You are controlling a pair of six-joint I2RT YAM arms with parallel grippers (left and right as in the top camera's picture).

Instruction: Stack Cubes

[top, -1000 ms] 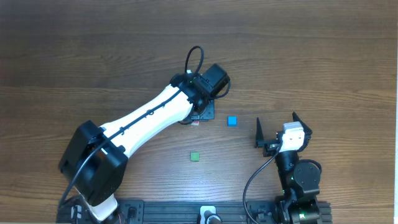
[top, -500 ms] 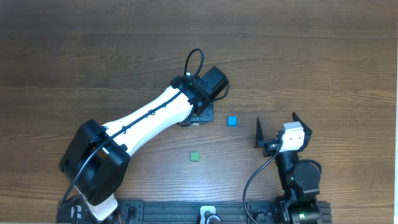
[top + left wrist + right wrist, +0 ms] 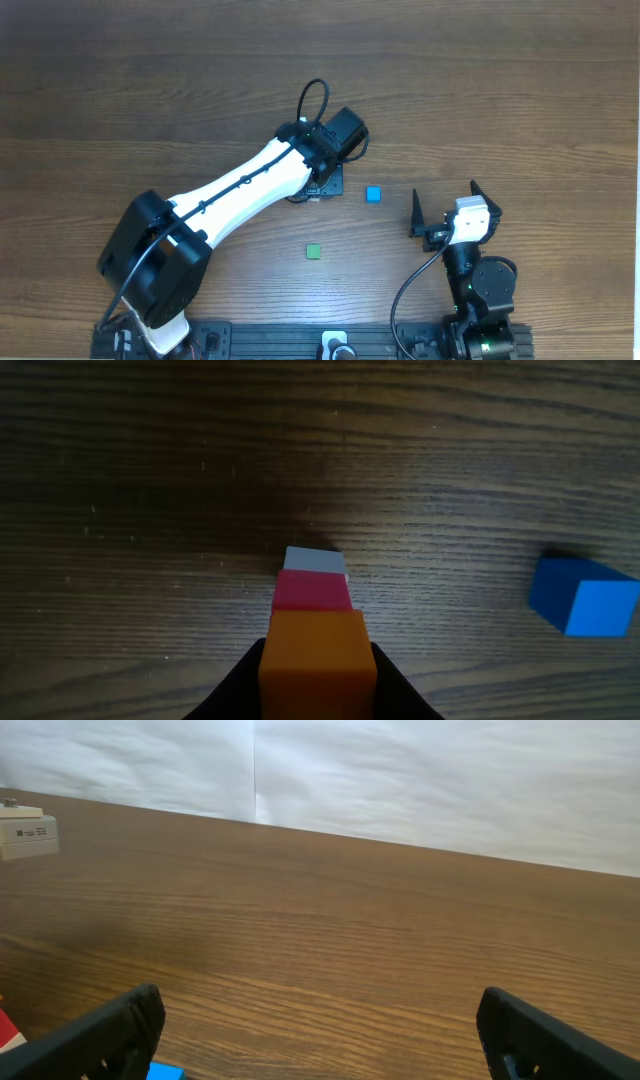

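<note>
Currently left claw (image 3: 318, 685) clenched on orange cube (image 3: 318, 650) above red cube (image 3: 312, 591); right claw (image 3: 445, 195) released, near blue cube (image 3: 373, 194).

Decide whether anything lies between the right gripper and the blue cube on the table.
Nothing visible does. The right gripper, its fingers open, has the blue cube off to its left across a bare stretch of the table. The green cube lies off that line, nearer the arms' bases.
</note>
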